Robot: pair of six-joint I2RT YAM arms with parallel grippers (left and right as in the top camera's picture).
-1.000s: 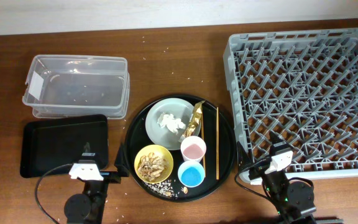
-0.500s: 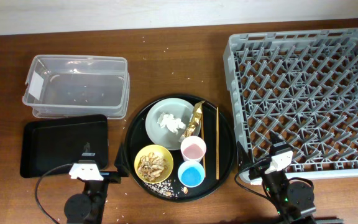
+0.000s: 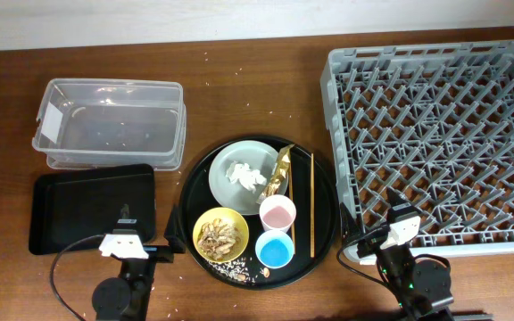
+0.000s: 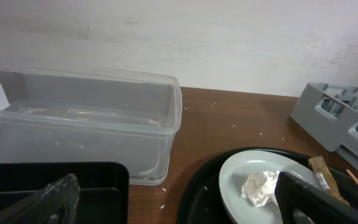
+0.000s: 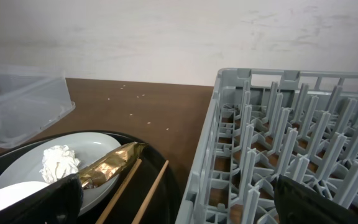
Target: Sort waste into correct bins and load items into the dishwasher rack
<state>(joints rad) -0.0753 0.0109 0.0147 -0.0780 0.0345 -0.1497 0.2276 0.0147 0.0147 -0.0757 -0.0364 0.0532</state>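
**Both pincers spread wide, waste and dishes gathered on the round tray**

We see the left gripper [image 4: 176,186] with its fingers spread wide and nothing between them. It hangs over the near right part of the flat black tray [image 3: 78,205], whose floor shows bare. The right gripper [image 5: 178,186] is spread just as wide and holds nothing; it sits by the near left corner of the dishwasher rack [image 3: 444,134].

Just behind the flat black tray stands the clear tub [image 3: 112,85], with its white label [image 3: 50,118] at the left end and a few pale specks on its floor.

The round black tray [image 3: 188,183] carries the rest:
- The plate [image 3: 239,150] holds the crumpled tissue [image 3: 245,176].
- The gold wrapper [image 3: 284,169] lies across the plate's right rim.
- The yellow bowl [image 3: 201,223] contains tan food scraps [image 3: 219,236], with rice grains [image 3: 236,265] loose beside it.
- The pink cup [image 3: 277,213] stands just behind the blue cup [image 3: 275,249].
- The chopsticks [image 3: 311,201] lie along the right side.

The round black tray's right rim lies near the rack's left wall, with a strip of wood between them. Its left rim is just beside the flat black tray. We see broad bare wood between the clear tub and the rack, behind the round black tray.
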